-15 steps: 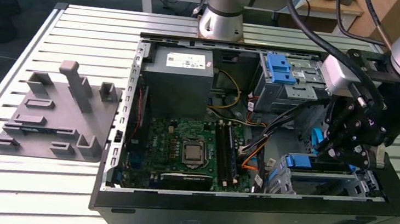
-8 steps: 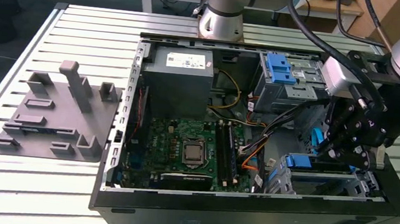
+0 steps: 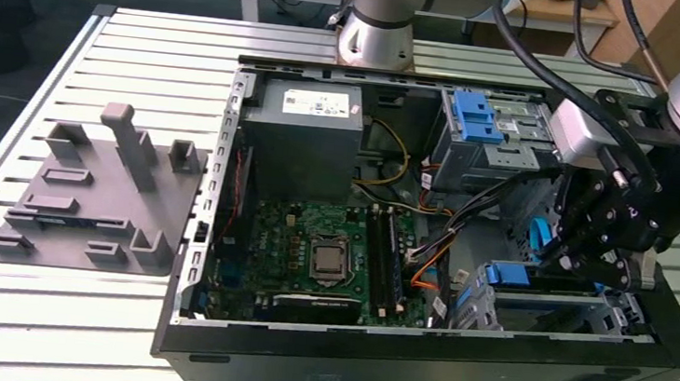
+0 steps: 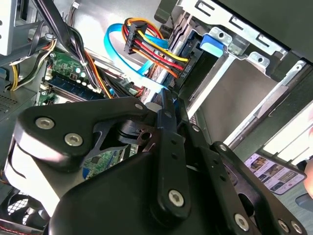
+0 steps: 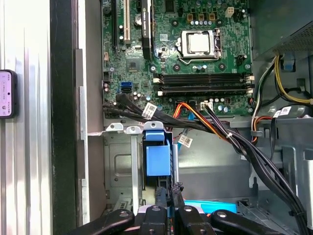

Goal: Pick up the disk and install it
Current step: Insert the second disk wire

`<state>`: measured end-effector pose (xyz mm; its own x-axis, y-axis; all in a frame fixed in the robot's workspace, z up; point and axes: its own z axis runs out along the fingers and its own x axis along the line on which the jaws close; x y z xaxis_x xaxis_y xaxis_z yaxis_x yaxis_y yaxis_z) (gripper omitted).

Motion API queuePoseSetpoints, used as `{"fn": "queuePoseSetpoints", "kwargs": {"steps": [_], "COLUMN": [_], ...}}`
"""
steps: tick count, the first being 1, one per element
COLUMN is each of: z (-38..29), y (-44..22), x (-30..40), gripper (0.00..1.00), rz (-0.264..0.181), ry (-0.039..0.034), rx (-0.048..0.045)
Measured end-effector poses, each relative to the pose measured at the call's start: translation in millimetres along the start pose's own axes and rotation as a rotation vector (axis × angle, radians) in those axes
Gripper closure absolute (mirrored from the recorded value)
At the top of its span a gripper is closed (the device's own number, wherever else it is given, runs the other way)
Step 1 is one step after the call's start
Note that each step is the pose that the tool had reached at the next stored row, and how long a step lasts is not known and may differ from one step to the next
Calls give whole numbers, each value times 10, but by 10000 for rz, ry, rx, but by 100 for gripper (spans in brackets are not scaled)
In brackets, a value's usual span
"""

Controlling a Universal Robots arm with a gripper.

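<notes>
The disk stands edge-on in the lower drive bay (image 3: pixel 597 313) of the open computer case, at the exterior view's right. Its blue carrier frame (image 3: pixel 510 274) (image 5: pixel 157 159) (image 4: pixel 212 43) shows at the bay's mouth, and the silver body is mostly hidden by the metal cage. My gripper (image 3: pixel 576 265) (image 5: pixel 169 193) (image 4: pixel 171 100) hangs just off that blue end, with its black fingers pressed together and nothing between them. Whether the fingertips touch the frame I cannot tell.
A bundle of red, yellow and black wires with a black plug (image 4: pixel 133 41) and a light blue flat cable (image 4: pixel 115 44) hang loose beside the bay. The motherboard (image 3: pixel 322 254), grey power supply box (image 3: pixel 307 141) and upper drive cage with a blue latch (image 3: pixel 478 120) share the case. A grey fixture (image 3: pixel 103 196) lies on the table.
</notes>
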<state>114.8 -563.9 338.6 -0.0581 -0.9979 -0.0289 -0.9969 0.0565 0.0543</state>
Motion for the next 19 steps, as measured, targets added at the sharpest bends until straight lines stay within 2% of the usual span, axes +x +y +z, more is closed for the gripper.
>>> {"fn": "queuePoseSetpoints", "kwargs": {"steps": [6, 12, 19], "z": [11, 19, 29], "y": [-2, -10, -19], "x": [0, -1, 2], "gripper": [84, 84, 84], "rz": [-1, -7, -6], "ry": [-26, -118, -123], "rx": [-5, -12, -12]}}
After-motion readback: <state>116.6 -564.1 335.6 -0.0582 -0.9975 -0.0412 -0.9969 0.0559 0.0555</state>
